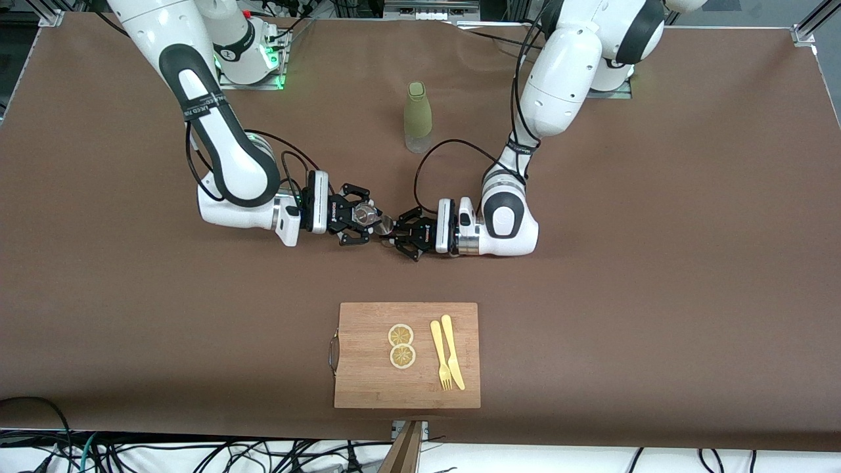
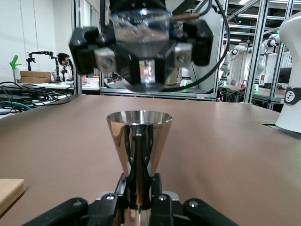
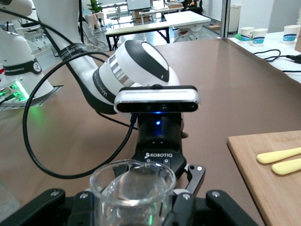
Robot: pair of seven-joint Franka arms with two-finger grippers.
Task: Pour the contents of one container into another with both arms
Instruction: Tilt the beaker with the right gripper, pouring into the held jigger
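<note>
1. Glass (image 3: 132,189): small, clear, thick base. Clamped in the right gripper (image 1: 360,222), fingers closed tight on it. Upright in the right wrist view, rim open, no liquid I can make out. Held over the middle of the table (image 1: 657,263).
2. Jigger (image 2: 139,149): shiny steel, two cones joined at a narrow waist. Clamped at the waist by the left gripper (image 1: 399,238), fingers closed on it. Stands upright, wide mouth up.
3. Relative pose: the two grippers face each other nose to nose over the table centre. In the left wrist view the glass (image 2: 141,28) sits above the jigger's mouth, apart from it, not touching. Can't tell the glass's tilt from the front view.
4. Right arm (image 1: 217,131) comes in from its base at the top of the front view, forearm low and level over the table. Left arm (image 1: 552,85) does the same from its own base.
5. Olive-green sleeved bottle (image 1: 418,117): upright on the table, farther from the front camera than both grippers, well apart from them.
6. Wooden cutting board (image 1: 368,374): nearer the front camera than the grippers, metal handle on the edge toward the right arm's end. On it: two lemon slices (image 1: 401,345) touching each other, and beside them a yellow fork (image 1: 440,358) and yellow knife (image 1: 453,355) lying side by side.
</note>
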